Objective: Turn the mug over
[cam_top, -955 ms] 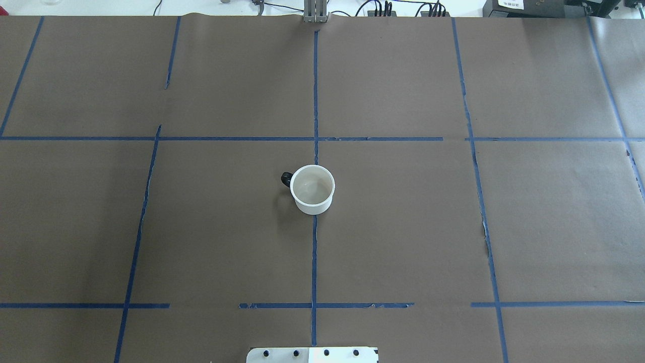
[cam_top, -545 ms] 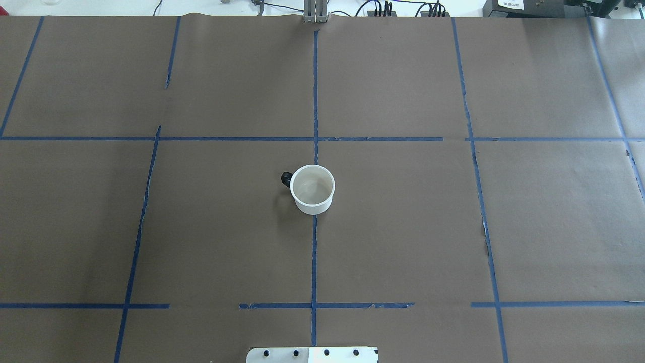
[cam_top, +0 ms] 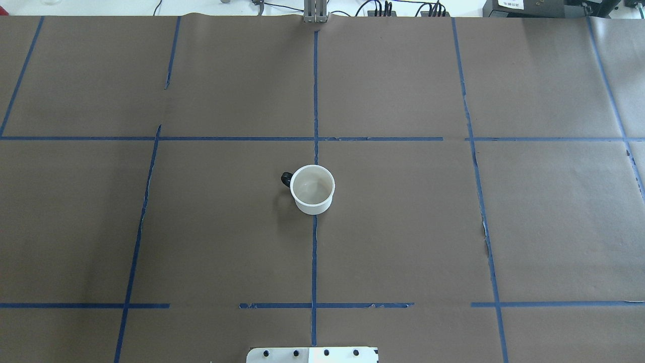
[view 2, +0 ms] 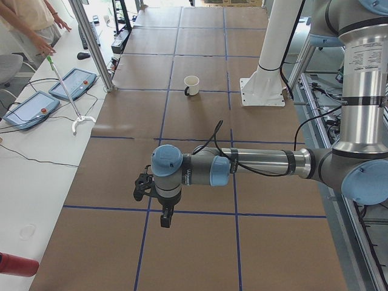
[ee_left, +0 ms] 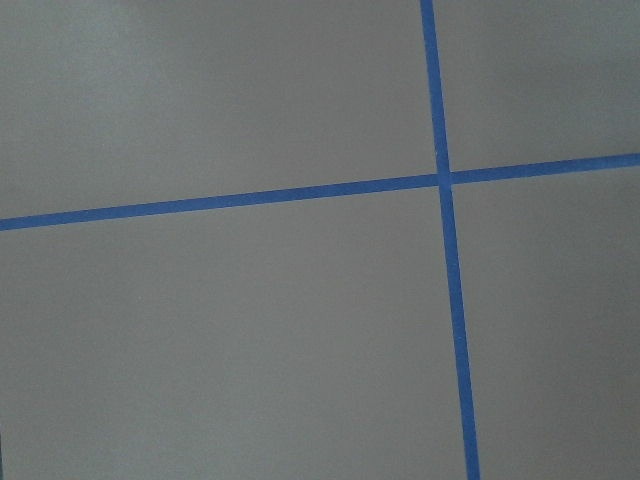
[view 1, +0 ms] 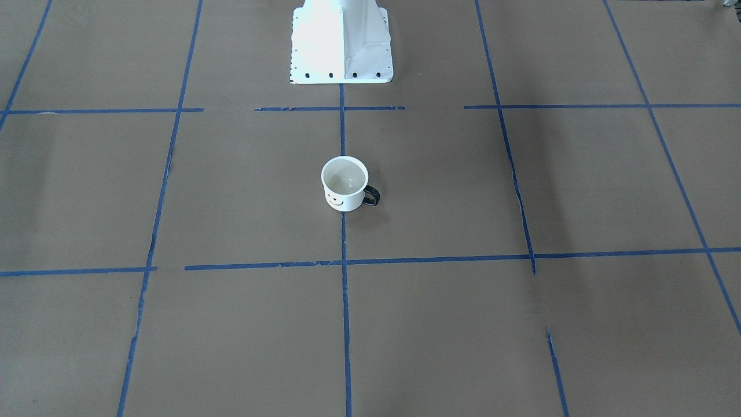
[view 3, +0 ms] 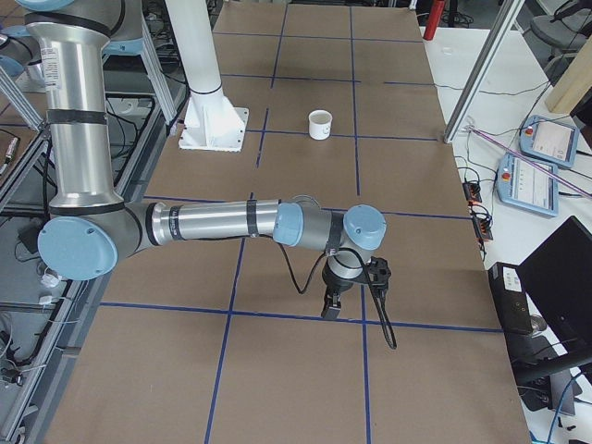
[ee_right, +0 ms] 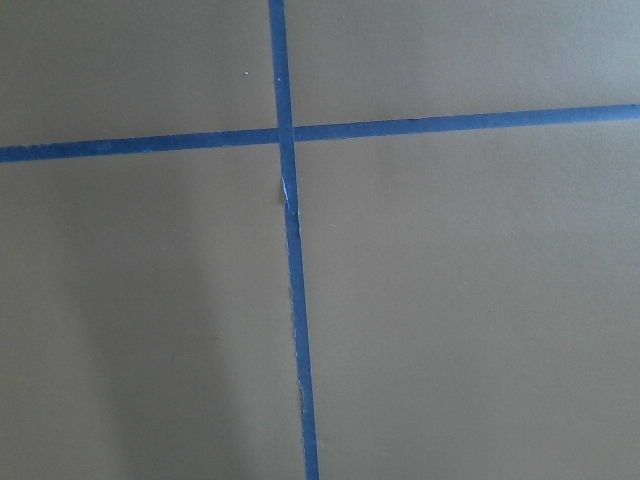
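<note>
The mug (cam_top: 313, 189) stands upright, mouth up, on the brown paper near the table's middle, on a blue tape line. Its black handle (cam_top: 286, 177) points toward the robot's left. The smiley face (view 1: 334, 201) faces away from the robot. The mug also shows in the left side view (view 2: 191, 85) and the right side view (view 3: 320, 124). The left gripper (view 2: 165, 219) hangs over the table's left end, far from the mug. The right gripper (view 3: 330, 308) hangs over the right end, also far off. I cannot tell whether either is open or shut. Both wrist views show only paper and tape.
The robot's white base plate (view 1: 341, 52) sits at the near edge behind the mug. Blue tape lines (cam_top: 315, 91) grid the brown paper. Control pendants (view 2: 30, 109) and cables lie on the white bench across the table, where a person (view 2: 30, 24) stands.
</note>
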Controlling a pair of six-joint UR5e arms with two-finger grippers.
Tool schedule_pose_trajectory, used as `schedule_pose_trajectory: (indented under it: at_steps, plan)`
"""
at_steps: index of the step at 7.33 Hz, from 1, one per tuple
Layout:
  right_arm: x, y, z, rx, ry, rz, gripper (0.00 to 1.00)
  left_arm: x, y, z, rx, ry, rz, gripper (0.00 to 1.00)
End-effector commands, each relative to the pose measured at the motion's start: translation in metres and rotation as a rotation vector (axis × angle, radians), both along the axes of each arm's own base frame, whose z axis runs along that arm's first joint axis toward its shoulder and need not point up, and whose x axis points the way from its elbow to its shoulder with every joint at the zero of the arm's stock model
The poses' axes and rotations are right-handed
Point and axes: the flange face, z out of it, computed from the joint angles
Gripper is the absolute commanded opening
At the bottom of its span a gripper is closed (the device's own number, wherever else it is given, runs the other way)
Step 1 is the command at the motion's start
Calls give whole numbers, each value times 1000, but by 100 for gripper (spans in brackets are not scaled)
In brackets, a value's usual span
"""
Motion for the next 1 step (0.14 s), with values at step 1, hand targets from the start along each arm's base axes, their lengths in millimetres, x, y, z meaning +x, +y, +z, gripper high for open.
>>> schedule_pose_trajectory:
  at_steps: [1]
  plan:
    - [0, 0, -1, 1, 0, 0, 100, 0, 0, -2, 4, 1, 0, 100]
